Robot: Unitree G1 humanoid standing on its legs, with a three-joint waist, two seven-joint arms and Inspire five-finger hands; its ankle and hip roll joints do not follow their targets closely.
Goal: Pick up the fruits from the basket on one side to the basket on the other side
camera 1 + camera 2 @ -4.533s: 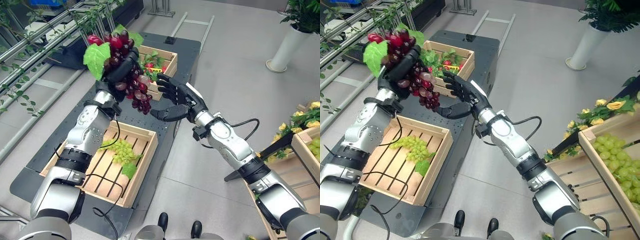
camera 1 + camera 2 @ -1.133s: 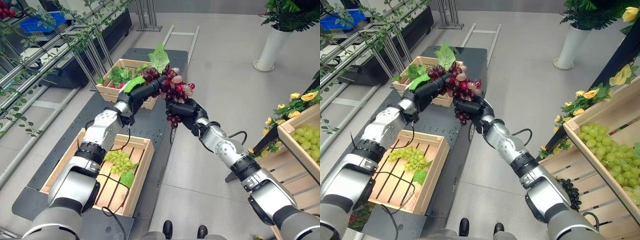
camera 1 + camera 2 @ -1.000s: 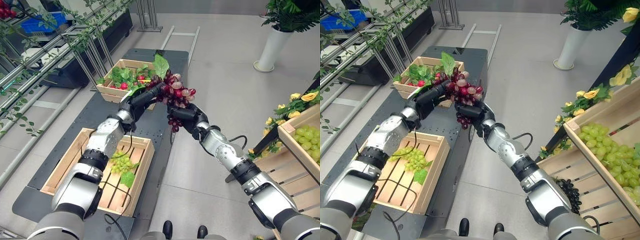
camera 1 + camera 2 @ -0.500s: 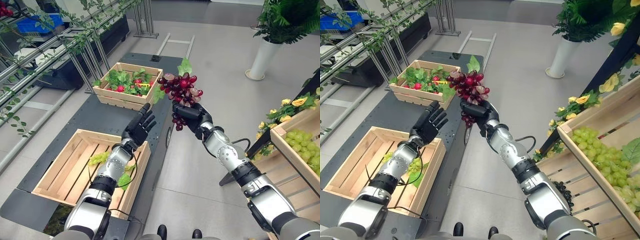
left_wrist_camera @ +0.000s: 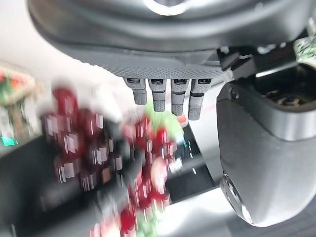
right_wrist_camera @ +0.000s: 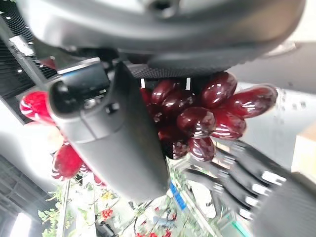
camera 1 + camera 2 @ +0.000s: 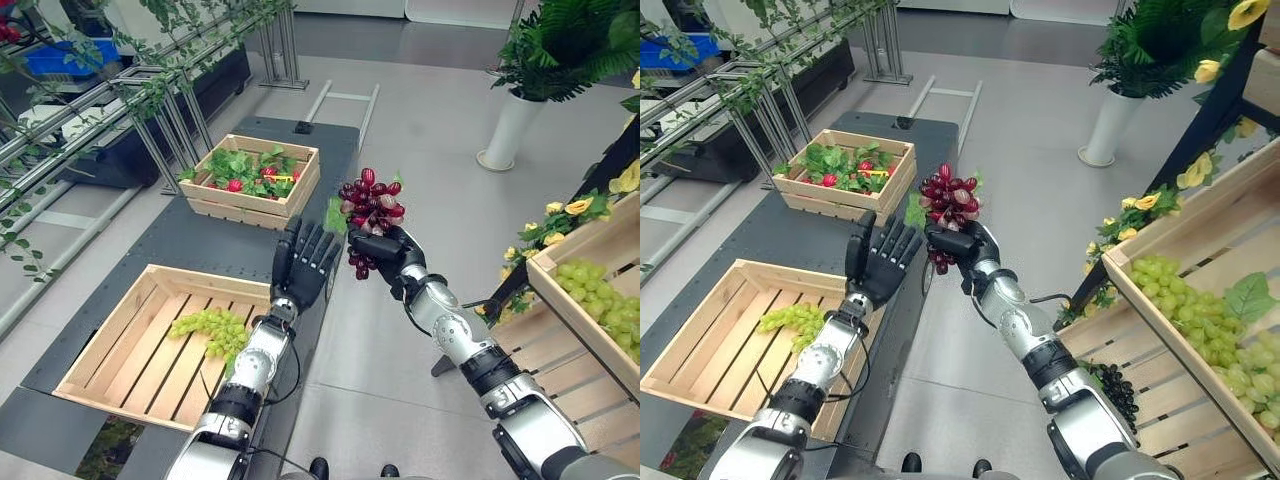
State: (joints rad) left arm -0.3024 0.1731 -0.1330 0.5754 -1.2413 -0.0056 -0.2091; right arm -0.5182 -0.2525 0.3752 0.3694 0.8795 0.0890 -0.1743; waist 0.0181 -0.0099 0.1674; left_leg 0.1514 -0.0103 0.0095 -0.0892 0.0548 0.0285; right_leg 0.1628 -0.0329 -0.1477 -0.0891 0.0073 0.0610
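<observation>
Right hand [image 7: 388, 246] clenched round red grape bunch [image 7: 369, 206], held aloft. Left hand [image 7: 304, 265] at its 9 o'clock, fingers spread, empty.

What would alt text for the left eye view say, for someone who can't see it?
The robot's right hand holds up a bunch of red grapes, while its left hand is open beside it. A wooden crate below holds green grapes.

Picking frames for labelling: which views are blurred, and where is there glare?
Left wrist view: the red grapes are smeared by motion blur. Right wrist view: sharp, with glossy highlights on the grapes held by the right hand. Both eye views: crisp, evenly lit.
</observation>
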